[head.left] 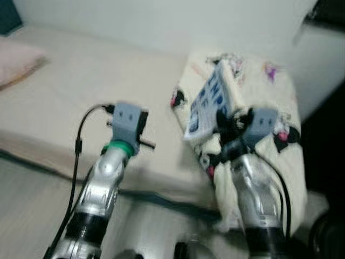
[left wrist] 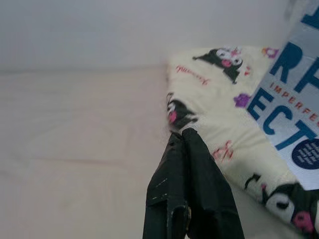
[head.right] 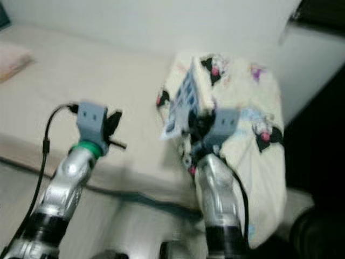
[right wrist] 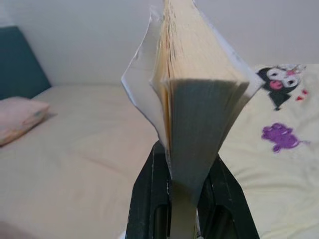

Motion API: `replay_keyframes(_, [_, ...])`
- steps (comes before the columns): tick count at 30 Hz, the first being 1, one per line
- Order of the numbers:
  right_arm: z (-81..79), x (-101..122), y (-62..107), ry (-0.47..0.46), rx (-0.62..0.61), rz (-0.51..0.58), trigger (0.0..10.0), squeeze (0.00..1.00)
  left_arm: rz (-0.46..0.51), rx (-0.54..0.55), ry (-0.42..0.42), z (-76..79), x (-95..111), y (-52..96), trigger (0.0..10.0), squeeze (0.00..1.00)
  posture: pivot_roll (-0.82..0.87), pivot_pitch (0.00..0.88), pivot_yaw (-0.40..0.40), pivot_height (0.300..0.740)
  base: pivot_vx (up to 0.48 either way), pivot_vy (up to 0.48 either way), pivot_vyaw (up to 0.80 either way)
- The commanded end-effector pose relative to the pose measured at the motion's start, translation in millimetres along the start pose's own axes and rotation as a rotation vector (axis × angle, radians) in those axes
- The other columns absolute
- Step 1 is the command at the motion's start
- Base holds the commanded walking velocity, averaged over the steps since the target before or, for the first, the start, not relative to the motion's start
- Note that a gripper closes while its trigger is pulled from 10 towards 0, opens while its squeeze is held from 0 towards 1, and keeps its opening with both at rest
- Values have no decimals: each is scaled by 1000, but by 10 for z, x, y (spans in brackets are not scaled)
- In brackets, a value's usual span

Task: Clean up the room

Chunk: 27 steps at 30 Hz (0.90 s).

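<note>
A beige bed (head.left: 81, 102) carries a pink pillow (head.left: 16, 62) and a folded cartoon-print blanket (head.left: 269, 108).

Right end effector (right wrist: 192, 199) clamped — left end effector (left wrist: 185, 149) closed.

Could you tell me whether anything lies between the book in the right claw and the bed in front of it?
The blanket does. The right claw grips the book by its lower edge, above the folded cartoon-print blanket. The bed lies bare beside it.

Paperback book (head.left: 211, 105), pale cover, blue lettering, pages fanned, held tilted above cartoon-print blanket (head.left: 269, 91) on bed (head.left: 81, 97).
</note>
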State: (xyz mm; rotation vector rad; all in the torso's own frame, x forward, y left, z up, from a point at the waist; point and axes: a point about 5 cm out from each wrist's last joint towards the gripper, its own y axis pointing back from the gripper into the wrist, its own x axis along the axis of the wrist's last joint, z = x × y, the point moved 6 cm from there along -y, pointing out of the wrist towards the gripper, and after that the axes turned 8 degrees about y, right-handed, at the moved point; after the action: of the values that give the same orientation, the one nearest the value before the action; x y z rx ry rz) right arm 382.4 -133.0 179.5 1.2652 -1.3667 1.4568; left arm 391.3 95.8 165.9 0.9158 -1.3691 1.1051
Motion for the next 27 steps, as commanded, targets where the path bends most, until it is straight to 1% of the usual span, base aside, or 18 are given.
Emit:
replay_keyframes(1, [-9,81,-6,6,5,33,10000,0,-10,-2,1,17,-37,14,10000,0,-20,65,17,740,-330,0,0])
replay_keyframes(9, [-18,73,-11,15,8,29,10000,0,-11,-2,1,17,-38,18,10000,0,-18,67,16,740,-327,0,0])
replay_keyframes(14, [-48,74,-14,44,21,30,10000,0,-11,-2,2,17,-40,21,10000,0,-19,67,17,740,-250,0,0])
replay_keyframes(20, [-51,67,-13,32,17,31,10000,0,-25,0,-6,15,-69,25,10000,0,-18,66,18,740,0,0,793])
replay_keyframes(22, [-70,55,-9,33,24,30,10000,0,-36,17,-21,-15,-95,30,10000,0,-18,67,20,740,0,0,781])
replay_keyframes(27, [-97,55,-11,29,31,31,10000,0,-42,35,-23,-62,-97,30,10000,0,-16,65,22,740,0,0,781])
